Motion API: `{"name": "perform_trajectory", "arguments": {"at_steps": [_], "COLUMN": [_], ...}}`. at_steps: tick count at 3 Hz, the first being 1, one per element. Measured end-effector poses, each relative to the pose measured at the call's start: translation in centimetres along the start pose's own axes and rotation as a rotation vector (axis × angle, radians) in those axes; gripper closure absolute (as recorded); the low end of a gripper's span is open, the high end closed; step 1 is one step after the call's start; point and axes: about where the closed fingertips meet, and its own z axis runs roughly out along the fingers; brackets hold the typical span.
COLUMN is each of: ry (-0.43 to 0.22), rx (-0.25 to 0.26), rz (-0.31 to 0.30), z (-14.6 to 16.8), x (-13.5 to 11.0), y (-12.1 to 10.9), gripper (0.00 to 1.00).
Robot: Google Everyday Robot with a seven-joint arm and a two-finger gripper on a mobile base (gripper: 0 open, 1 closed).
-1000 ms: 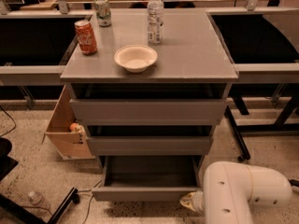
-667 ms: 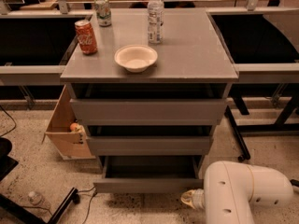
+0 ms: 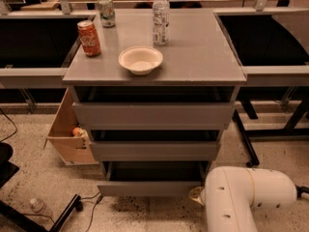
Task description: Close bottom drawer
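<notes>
Bottom drawer stands slightly open at cabinet base. Judged rigid, light, free-sliding; handle-less, so push the flat front. Gripper sits at its right front corner, shut.

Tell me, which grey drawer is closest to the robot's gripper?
The bottom drawer, lowest of three: the gripper sits by its front right corner, below the middle drawer and top drawer.

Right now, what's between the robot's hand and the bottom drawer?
Nothing shows between them. In the camera view the hand sits right by a front corner of the bottom drawer.
</notes>
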Motion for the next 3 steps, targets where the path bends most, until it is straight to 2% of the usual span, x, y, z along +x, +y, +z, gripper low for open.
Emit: {"name": "perform_trajectory", "arguments": {"at_steps": [3], "ry": [-0.014], "rx": [0.032], "rz": [-0.027], "z": [-0.2], "x": [-0.5], "y": [-3.1], "gripper": [1.0]}}
